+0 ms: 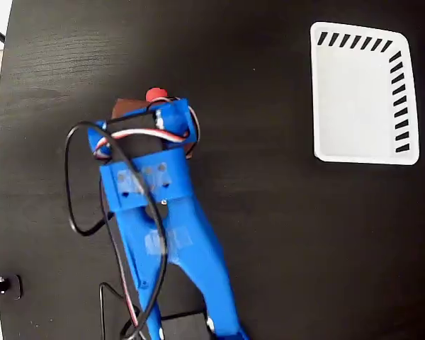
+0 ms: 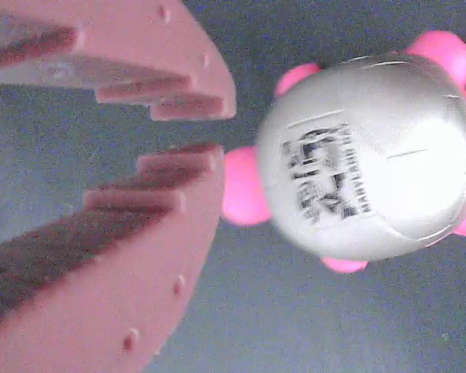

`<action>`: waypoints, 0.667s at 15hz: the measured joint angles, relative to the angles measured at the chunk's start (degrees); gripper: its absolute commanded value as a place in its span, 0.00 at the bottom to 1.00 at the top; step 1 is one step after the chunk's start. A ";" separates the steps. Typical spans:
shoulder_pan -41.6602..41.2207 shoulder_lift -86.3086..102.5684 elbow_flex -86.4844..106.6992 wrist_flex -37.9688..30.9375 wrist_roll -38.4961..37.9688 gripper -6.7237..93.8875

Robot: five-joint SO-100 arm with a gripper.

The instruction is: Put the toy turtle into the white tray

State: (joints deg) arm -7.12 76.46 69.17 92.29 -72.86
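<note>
Resting on dark table (image 1: 283,234), toy turtle (image 2: 369,155) sits beside slightly parted, empty pincer (image 2: 198,132).

A blue arm (image 1: 163,212) reaches over the dark table (image 1: 269,234) (a red bit peeks out), white tray (image 1: 326,92) far right.

Hobby or lab bench setup: black wood-grain worktop (image 1: 269,234), 3D-printed blue arm (image 1: 177,234), loose wiring (image 1: 74,205).

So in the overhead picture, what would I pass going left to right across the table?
Black cable loop → blue robot arm, a red bit of the toy turtle peeking above it → bare black table → white tray.
</note>
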 measured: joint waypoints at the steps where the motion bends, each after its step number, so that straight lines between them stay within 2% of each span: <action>1: 0.09 -0.18 -0.09 0.00 -0.53 0.50; 5: 0.00 -1.23 -0.18 -0.18 -1.58 0.66; 10: 1.14 -5.27 -0.18 -0.97 -1.85 0.68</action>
State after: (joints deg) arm -5.98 71.19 68.99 91.32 -74.71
